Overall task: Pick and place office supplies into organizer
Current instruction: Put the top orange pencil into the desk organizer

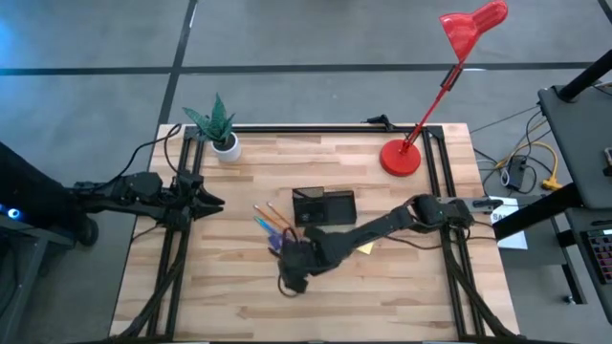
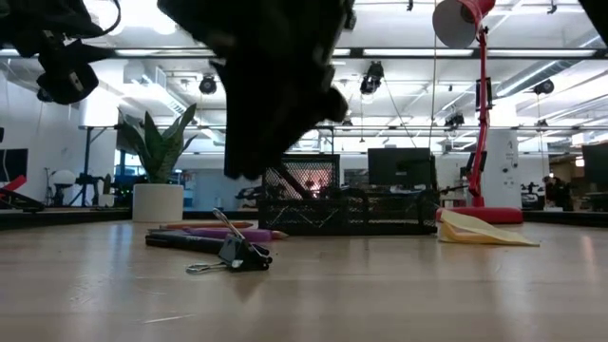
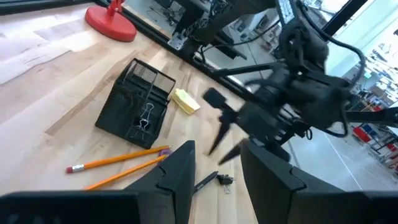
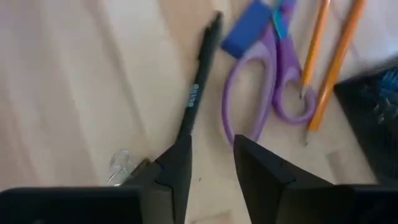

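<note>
The dark pen (image 4: 194, 99) lies flat on the wooden surface (image 1: 402, 287), just in front of the organizer (image 1: 323, 205) and close beside the purple-handled scissors (image 4: 264, 93). Two orange pencils (image 4: 336, 59) lie alongside the scissors, and a small black clip (image 2: 233, 255) rests near the pen's lower end. The yellow sticky-note pad (image 2: 480, 231) sits just beside the organizer, and one clip (image 3: 144, 118) is already inside the mesh tray.

The right gripper (image 4: 210, 158) hangs above the pen's lower end, its fingers spread with a narrow gap and holding nothing. The left gripper (image 3: 217, 171) waits at the left edge of the surface, fingers also apart and empty.

The main risk, as I judge it, is crowding. The pen is thin and lies flat, so the fingers could slide off it or roll it sideways on closing. A descent slightly off line could catch the scissors handle or the clip, dragging them along or scattering the pile. Gripping the pen at one end may let it tilt and swing, then strike the organizer's rim during placement.
</note>
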